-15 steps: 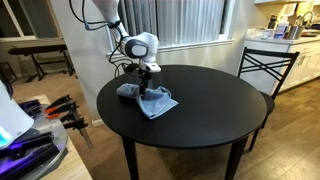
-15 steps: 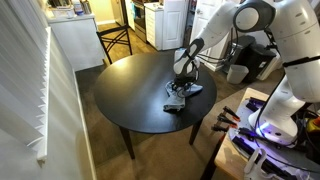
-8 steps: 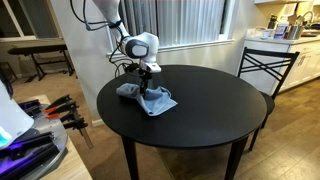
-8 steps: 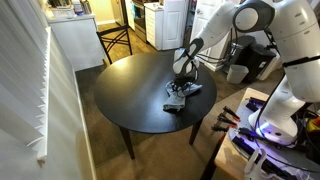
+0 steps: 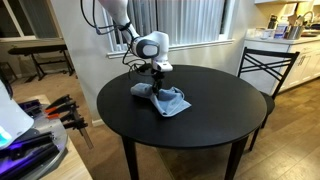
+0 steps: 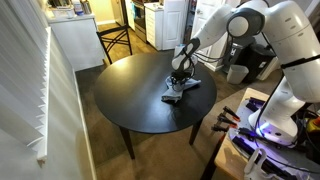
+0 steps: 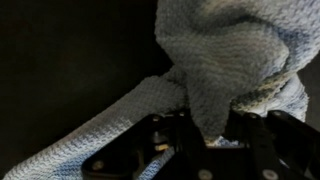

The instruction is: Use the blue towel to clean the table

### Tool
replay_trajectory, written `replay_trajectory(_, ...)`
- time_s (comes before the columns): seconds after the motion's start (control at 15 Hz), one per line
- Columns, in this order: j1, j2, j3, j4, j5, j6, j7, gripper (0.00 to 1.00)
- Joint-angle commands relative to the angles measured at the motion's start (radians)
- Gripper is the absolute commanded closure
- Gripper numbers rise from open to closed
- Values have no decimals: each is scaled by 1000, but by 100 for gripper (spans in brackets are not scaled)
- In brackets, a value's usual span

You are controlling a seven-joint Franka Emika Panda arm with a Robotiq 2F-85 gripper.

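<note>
A crumpled blue towel (image 5: 168, 99) lies on the round black table (image 5: 210, 115), towards the edge nearest the arm. It shows in both exterior views (image 6: 178, 90). My gripper (image 5: 160, 82) points down onto the towel and is shut on a fold of it. In the wrist view the knitted blue towel (image 7: 225, 55) fills the upper right and is pinched between the dark fingers (image 7: 208, 135), with a strip of cloth trailing to the lower left. The table surface (image 7: 70, 60) is black around it.
A black metal chair (image 5: 266, 63) stands at the table's far side. A stand with tools (image 5: 60, 108) and a lit device (image 5: 15, 125) sit beside the table. Window blinds (image 5: 190, 22) are behind the arm. The white base of my arm stands nearby.
My gripper has moved across the table towards its middle, dragging the blue towel along with it. The towel has shifted and kept about the same shape.
</note>
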Motion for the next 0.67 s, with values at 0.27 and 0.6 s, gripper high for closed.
replay_trajectory(0.27, 80, 199, -139, 344, -100, -18, 273, 94)
replay_trajectory(0.6, 148, 330, -140, 578, -141, -51, 523, 94)
